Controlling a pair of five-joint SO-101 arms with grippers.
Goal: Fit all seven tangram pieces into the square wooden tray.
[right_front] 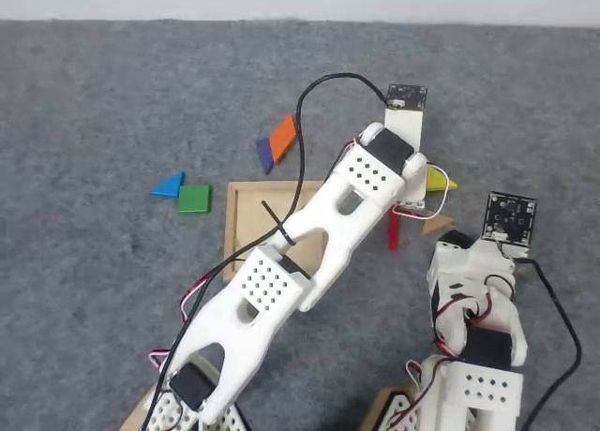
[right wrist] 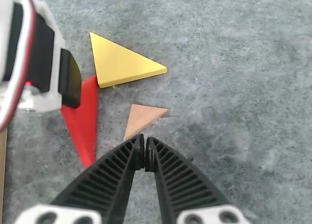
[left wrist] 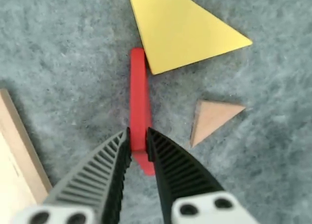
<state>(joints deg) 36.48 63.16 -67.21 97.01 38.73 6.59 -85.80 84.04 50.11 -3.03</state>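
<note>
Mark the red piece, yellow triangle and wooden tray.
red piece [left wrist: 139,87], left wrist view, on its narrow edge ahead of the jaws.
yellow triangle [left wrist: 180,24], left wrist view, middle of its top face.
wooden tray [right_front: 231,230], high view, side rim.

Grey, flecked pile is seen all over the grey carpet [right_front: 94,94]. Bright red is shown by the red wooden triangle [left wrist: 139,102], clear yellow by the yellow wooden triangle [left wrist: 180,27], and bare tan by the small unpainted wooden triangle [left wrist: 212,117]. Farther off, 4 colours are picked out: the orange wooden piece [right_front: 283,136], the purple wooden piece [right_front: 264,153], the blue wooden triangle [right_front: 169,185] and the green wooden square [right_front: 194,199]. Pale natural wood is noted on the square wooden tray [right_front: 232,227]. Black ribbing is carried by the left gripper [left wrist: 138,134] and the right gripper [right wrist: 145,146]. The white plastic arm [right_front: 309,234] is dotted with grids of holes.
</note>
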